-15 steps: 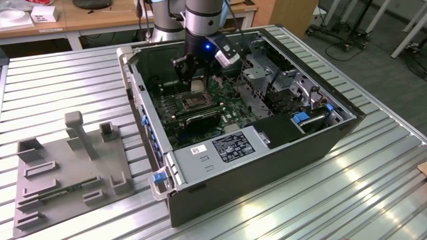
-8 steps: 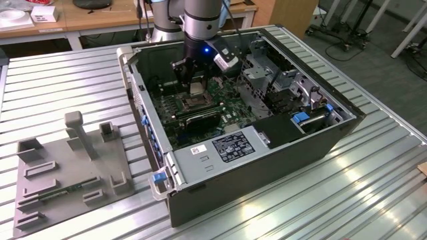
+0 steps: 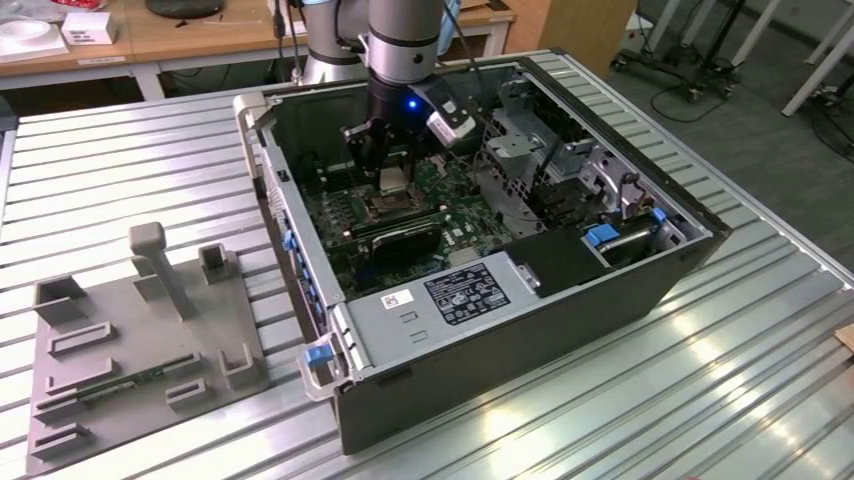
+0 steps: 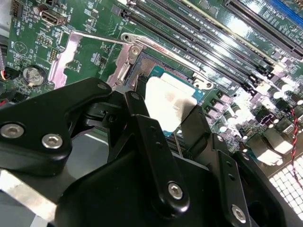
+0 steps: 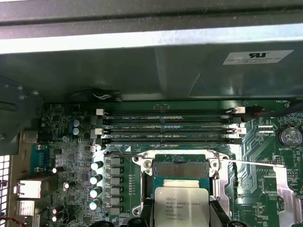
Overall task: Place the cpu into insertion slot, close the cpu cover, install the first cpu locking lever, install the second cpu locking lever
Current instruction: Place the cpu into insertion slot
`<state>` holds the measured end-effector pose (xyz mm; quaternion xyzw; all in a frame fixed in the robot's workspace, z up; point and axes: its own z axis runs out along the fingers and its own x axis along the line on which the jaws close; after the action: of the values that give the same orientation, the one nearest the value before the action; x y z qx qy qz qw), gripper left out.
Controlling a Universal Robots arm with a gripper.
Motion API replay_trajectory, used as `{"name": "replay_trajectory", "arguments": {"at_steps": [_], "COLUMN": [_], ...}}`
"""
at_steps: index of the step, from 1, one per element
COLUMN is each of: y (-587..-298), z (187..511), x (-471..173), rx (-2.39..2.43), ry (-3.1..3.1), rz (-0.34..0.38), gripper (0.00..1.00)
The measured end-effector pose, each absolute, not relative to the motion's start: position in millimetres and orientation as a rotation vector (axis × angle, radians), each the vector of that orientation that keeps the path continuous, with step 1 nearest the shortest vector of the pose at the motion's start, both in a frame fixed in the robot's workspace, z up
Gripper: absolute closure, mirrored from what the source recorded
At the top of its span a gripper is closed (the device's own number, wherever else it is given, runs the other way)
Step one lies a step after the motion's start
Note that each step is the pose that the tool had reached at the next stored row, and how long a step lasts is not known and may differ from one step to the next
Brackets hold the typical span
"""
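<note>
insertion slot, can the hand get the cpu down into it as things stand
Probably yes: the hand holds the cpu right by the open insertion slot, with nothing visible lying across it.

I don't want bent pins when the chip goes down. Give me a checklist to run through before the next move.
1. Grip: gripper shut on the edges of the cpu: ok.
2. Insertion slot bare, nothing lying in it: ok.
3. Cpu cover swung aside, off the slot: ok.
4. Locking lever released, running away from the slot: ok.
5. Chip edges parallel to the slot's rim in the first wrist view: ok.
6. Chip's corner orientation against the slot: cannot tell.
</note>
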<state>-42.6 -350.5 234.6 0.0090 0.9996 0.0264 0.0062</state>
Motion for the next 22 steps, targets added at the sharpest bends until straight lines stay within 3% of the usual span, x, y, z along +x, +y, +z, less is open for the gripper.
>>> {"name": "replay_trajectory", "arguments": {"at_steps": [22], "y": [-350.5], "z": [229.8], "x": [-42.6], "rx": [0.586], "ry": [3.063], "rz": [0.078], "gripper": [0.46]}}
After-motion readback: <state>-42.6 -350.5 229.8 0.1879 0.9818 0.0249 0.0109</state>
